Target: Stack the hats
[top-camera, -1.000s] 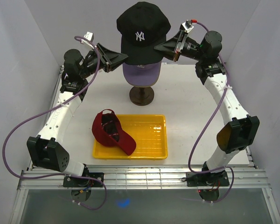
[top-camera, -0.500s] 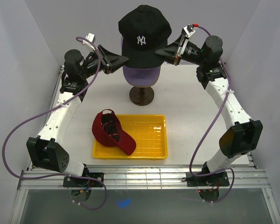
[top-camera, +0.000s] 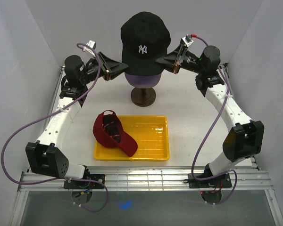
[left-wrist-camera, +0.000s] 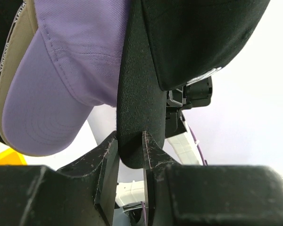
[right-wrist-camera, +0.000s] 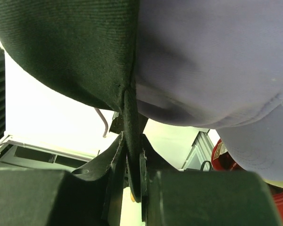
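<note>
A black hat (top-camera: 144, 40) with a white NY logo hangs over the lavender hat (top-camera: 142, 80), which sits on a stand. My left gripper (top-camera: 124, 69) is shut on the black hat's left edge and my right gripper (top-camera: 159, 60) on its right edge. In the left wrist view the black fabric (left-wrist-camera: 137, 94) is pinched at my left gripper (left-wrist-camera: 130, 150), beside the lavender brim (left-wrist-camera: 61, 70). In the right wrist view my right gripper (right-wrist-camera: 133, 160) clamps the black rim (right-wrist-camera: 61, 47) next to the lavender crown (right-wrist-camera: 212, 61). A red hat (top-camera: 114, 133) lies upside down, partly in the tray.
The yellow tray (top-camera: 151, 141) sits at the table's middle front, with the red hat over its left end. The stand's dark round base (top-camera: 143, 96) is just behind the tray. White walls close in the table on the left, right and back.
Both grippers have carried the black hat a little downward, and it now covers more of the lavender hat. The red hat and the tray have not moved.
</note>
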{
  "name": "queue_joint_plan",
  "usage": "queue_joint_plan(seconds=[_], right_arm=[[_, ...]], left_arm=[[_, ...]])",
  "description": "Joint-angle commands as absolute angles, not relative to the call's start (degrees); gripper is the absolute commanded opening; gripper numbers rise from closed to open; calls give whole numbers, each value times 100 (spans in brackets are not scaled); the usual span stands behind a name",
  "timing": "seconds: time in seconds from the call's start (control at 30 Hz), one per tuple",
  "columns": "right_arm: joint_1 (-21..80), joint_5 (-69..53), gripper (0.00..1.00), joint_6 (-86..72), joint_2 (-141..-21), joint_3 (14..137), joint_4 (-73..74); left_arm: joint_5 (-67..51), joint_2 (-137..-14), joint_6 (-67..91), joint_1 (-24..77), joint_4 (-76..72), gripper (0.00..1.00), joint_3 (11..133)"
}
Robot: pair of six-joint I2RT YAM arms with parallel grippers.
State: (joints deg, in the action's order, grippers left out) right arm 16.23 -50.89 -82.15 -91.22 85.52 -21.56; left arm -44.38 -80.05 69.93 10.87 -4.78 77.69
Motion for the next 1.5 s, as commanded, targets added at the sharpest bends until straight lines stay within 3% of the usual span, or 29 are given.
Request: queue_joint_plan(seconds=[0.0, 0.93, 1.47], right_arm=[[1547, -5238, 12, -8323, -9018, 8262, -2452], [1415, -5089, 8, -8499, -9176, 7436, -2681], [1406, -4729, 8, -7313, -9167, 7515, -1372]], left_arm=[[-4245, -7585, 7005, 862, -650, 0, 7700], [-3885, -7594, 7128, 694, -299, 0, 6979], [-3990, -7629, 7102, 686, -360, 0, 7066]])
